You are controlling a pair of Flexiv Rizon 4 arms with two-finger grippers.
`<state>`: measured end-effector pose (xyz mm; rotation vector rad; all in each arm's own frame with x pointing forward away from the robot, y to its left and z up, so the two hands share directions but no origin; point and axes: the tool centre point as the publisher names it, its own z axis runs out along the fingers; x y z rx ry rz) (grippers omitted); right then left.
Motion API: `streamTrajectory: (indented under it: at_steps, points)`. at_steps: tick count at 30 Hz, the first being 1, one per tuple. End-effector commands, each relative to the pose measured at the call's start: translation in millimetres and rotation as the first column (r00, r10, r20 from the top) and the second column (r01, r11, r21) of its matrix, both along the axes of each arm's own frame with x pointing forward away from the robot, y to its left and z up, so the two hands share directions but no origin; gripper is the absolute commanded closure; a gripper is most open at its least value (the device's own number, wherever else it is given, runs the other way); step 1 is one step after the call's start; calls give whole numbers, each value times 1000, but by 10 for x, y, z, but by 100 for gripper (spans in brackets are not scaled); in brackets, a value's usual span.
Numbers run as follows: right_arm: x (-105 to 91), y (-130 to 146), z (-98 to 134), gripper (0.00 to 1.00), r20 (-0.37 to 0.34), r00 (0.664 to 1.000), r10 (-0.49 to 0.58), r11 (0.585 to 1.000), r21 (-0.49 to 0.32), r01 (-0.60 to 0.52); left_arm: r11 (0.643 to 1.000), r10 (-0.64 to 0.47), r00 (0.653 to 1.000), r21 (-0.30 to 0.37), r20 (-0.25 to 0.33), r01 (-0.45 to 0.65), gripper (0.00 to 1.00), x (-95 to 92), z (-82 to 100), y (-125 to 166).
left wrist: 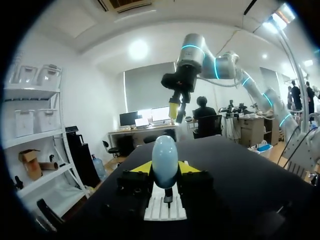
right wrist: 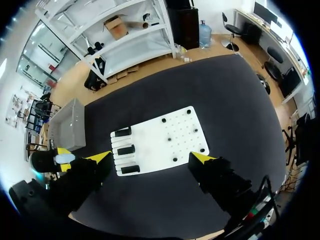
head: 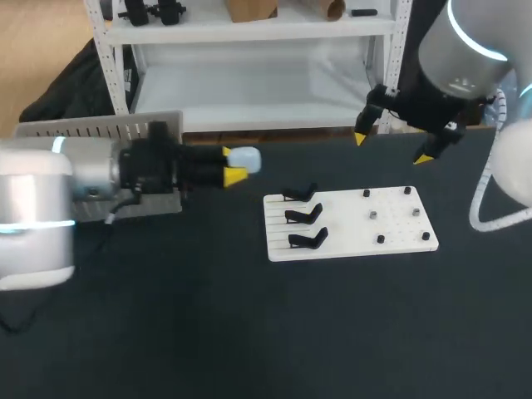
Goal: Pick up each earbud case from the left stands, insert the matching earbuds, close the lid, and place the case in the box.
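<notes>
Head view, ref. layout: bench [head: 249,332] carries all items.

1. Left arm [head: 50,199] enters from the left, forearm approx. level, crossing in front of the box. Right arm [head: 457,50] hangs over the far right of the bench, wrist pointing down.
2. Grey box [head: 91,126] sits at far left, partly hidden by the left arm.
3. White board [head: 391,237] lies centre-right. Its three black stands [head: 303,215] are all empty.
4. Right hand [head: 391,148]: fingers spread wide, holding nothing, above the board's far edge. In the right wrist view the board [right wrist: 165,140] shows under and btwn the fingers.
5. Left hand [head: 233,164]: pinching the pale earbud case [head: 246,159] from two sides, raised off the bench btwn box and board.
6. Case, left wrist view [left wrist: 164,161]: egg-shaped, long axis in line w/ the fingers, rounded end pointing out from the hand toward the board. Lid looks shut; no open seam visible.

Key relation: the box lies just beside the left hand, on the side away from the board, back along its own forearm. The left arm is nearer by far; the right hand is well apart from the box.

Judgement: w/ stands empty and lid apparently shut, placing in the box is prob. the step in hand. That calls for the left hand to draw back over the box rim, then spread its fingers.
</notes>
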<state>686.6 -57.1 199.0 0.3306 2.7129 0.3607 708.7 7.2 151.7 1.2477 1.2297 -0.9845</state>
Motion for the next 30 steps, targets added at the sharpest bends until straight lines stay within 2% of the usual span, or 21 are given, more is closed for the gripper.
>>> streamTrajectory:
  at_steps: [1, 9, 12, 14, 17, 20, 25, 30]
  points:
    - [-28, 0, -6, 0, 41, 999, -15, 1000, -8, 15, 991, 133, 991, 20, 7, -133, 100, -77, 117, 453]
    - [-28, 0, -6, 0, 41, 999, -15, 1000, -8, 15, 971, 236, 972, 26, -11, -236, 100, 112, 206, 972]
    - [-28, 0, -6, 0, 41, 999, -15, 1000, -8, 15, 964, 263, 964, 43, -26, -262, 100, 214, 208, 1171]
    - [-28, 0, -6, 0, 41, 999, -15, 1000, -8, 15, 956, 284, 958, 78, -31, -281, 100, 302, 181, 1318]
    - [-28, 0, -6, 0, 41, 999, -15, 1000, -8, 15, 943, 324, 944, 95, -55, -318, 100, 473, 121, 1574]
    - [-28, 0, -6, 0, 41, 999, -15, 1000, -8, 15, 933, 359, 928, 43, -96, -357, 100, 679, 51, 1814]
    - [-28, 0, -6, 0, 41, 999, -15, 1000, -8, 15, 927, 376, 920, 57, -108, -372, 100, 1033, -90, 2054]
    - [-28, 0, -6, 0, 41, 999, -15, 1000, -8, 15, 921, 388, 914, 87, -120, -380, 100, 1287, -209, 2245]
